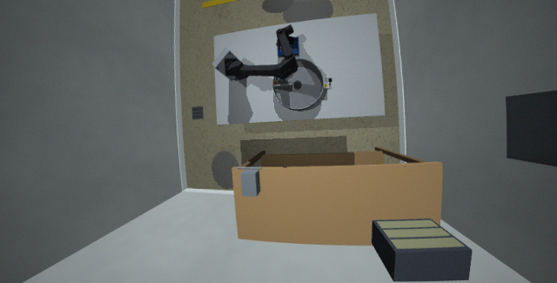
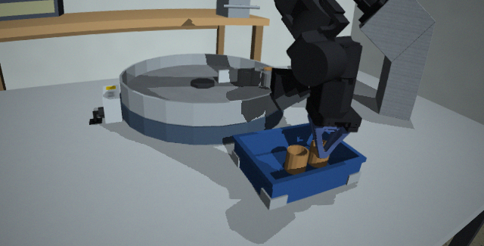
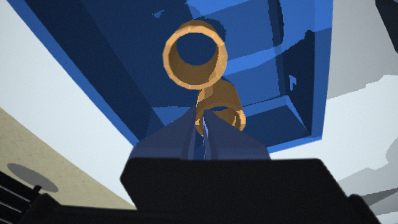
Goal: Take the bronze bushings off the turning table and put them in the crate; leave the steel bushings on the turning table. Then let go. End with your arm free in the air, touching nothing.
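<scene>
Low at the exterior view's right, inside the blue crate [image 2: 265, 151], the pincer [image 2: 324, 148] pinches one bronze bushing [image 2: 317, 157] by its wall; a second bushing [image 2: 296, 159] stands touching it.
</scene>
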